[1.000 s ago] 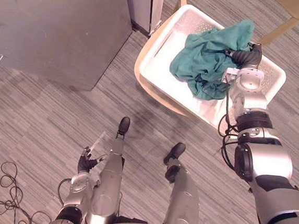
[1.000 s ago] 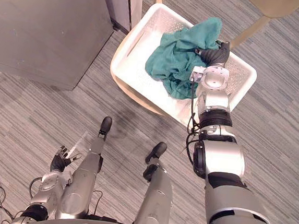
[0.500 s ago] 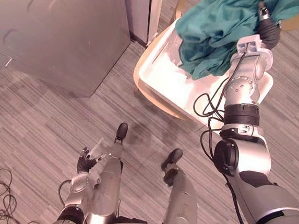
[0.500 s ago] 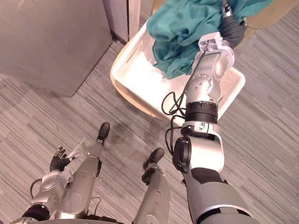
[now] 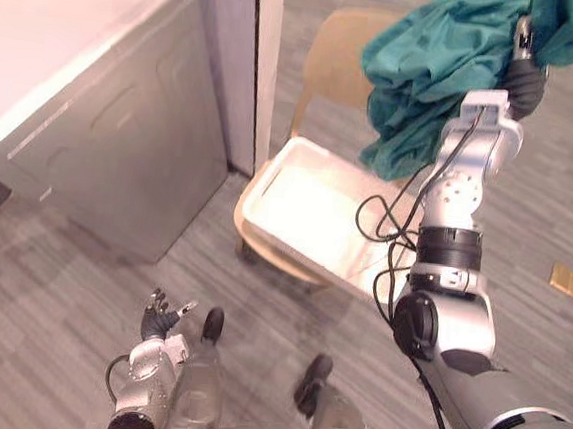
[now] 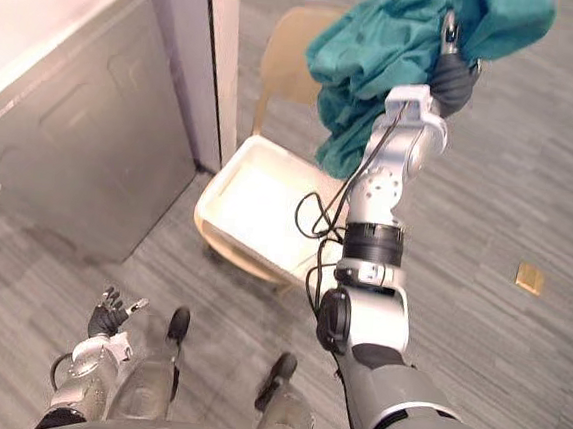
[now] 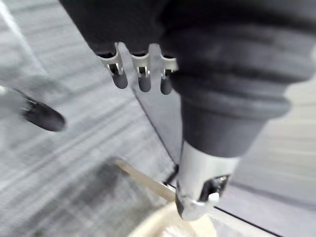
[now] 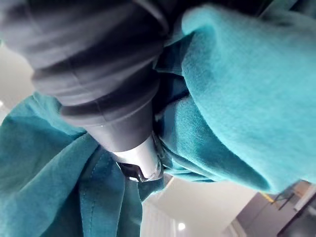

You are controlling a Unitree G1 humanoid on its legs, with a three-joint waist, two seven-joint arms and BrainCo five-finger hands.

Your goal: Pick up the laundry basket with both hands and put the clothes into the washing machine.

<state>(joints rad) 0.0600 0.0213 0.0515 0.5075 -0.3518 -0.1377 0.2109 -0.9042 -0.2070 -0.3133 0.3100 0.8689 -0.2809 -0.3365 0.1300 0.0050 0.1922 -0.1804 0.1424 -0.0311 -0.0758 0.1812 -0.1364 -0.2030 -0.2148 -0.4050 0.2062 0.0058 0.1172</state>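
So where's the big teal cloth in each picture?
Left eye view: the crumpled teal cloth hangs top right, draped on the raised right hand, above the white plastic laundry basket.
Right eye view: the cloth is top middle, above that basket.
Right wrist view: the cloth wraps round the hand's dark cover.
Left wrist view: the left hand over grey floor.
Shared landmark: the basket on the wooden chair.

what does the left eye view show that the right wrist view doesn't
Left eye view adds: the empty basket on a chair, the grey washer beside it, and the left hand low and open. Right wrist view adds: the folds of the cloth up close, bunched round the right hand. Shared: the teal cloth held up by that hand.
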